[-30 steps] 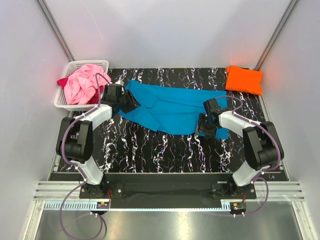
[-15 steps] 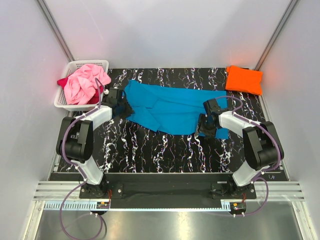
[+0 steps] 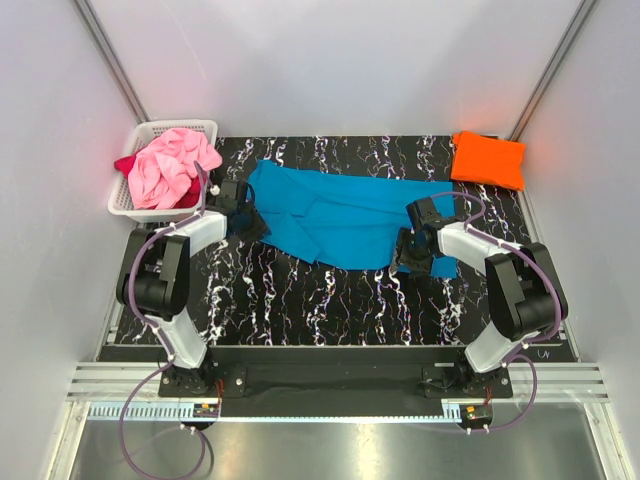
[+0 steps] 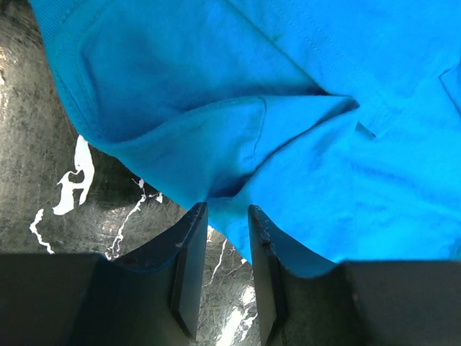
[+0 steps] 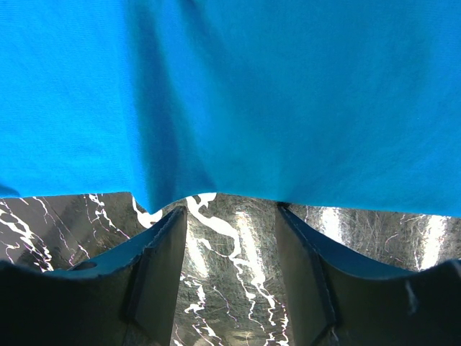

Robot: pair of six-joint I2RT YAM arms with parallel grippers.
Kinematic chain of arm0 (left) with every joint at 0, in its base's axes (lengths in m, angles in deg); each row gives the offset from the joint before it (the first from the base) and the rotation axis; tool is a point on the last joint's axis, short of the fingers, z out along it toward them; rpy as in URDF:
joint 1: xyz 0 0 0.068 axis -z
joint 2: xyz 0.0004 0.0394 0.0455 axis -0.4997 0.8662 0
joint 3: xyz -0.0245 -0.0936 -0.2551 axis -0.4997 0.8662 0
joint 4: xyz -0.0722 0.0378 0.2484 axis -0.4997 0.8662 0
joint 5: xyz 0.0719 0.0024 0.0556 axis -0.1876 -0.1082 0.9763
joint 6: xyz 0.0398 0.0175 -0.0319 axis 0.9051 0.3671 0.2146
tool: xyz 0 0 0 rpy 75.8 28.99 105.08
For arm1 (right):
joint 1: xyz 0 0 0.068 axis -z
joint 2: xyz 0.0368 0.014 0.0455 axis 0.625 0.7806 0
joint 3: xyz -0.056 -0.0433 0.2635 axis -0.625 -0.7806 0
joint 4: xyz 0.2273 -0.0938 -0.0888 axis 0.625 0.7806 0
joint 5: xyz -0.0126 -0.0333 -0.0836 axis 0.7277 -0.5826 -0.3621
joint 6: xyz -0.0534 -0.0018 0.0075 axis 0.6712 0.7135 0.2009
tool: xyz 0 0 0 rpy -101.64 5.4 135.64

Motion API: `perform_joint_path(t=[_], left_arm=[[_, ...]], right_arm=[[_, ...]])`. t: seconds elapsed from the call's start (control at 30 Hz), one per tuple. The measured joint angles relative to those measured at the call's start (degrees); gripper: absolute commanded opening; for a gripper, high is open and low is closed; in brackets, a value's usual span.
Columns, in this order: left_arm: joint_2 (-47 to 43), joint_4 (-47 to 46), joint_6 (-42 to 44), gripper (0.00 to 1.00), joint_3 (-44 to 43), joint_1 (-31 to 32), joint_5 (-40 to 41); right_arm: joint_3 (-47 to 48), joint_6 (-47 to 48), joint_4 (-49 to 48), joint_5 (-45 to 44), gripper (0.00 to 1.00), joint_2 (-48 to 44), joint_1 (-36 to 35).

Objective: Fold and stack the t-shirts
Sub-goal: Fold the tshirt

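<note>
Black marbled bench [image 3: 300,300], pale walls [image 3: 320,70]; turquoise t-shirt [image 3: 340,215] spread; left gripper [image 4: 225,212] narrowly parted; right gripper [image 5: 230,210] wide.

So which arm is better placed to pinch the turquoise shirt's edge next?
Probably the left: the left gripper has narrow jaws with a bunched fold of the turquoise t-shirt at its tips. The right gripper stands wide, with the flat hem meeting its tips.

The top camera looks down from above and behind the arms, far enough off to take in the whole counter [image 3: 300,290]. The wrist cameras sit close behind the left hand [image 4: 227,216] and the right hand [image 5: 232,216], each facing past it at an edge of the blue shirt [image 3: 340,215]. All three views share that shirt and counter.
</note>
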Motion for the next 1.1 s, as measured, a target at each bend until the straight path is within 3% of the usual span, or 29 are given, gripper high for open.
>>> perform_joint_path(t=[0.8,1.0,1.03,1.1], left_arm=[[1.9,-0.3,-0.1,0.24,0.0,0.0,-1.5],[-0.2,0.2,-0.1,0.09,0.0,0.0,-1.5],[-0.3,0.2,-0.2,0.01,0.0,0.0,-1.5],[-0.3,0.4,-0.3,0.00,0.0,0.0,-1.5]], right_arm=[[-0.1,-0.1,0.0,-0.1,0.59,-0.2,0.0],[-0.2,-0.1,0.1,-0.1,0.58,-0.3,0.0],[-0.3,-0.1,0.0,-0.1,0.58,-0.3,0.0],[-0.5,-0.1,0.1,-0.1,0.58,-0.5,0.0]])
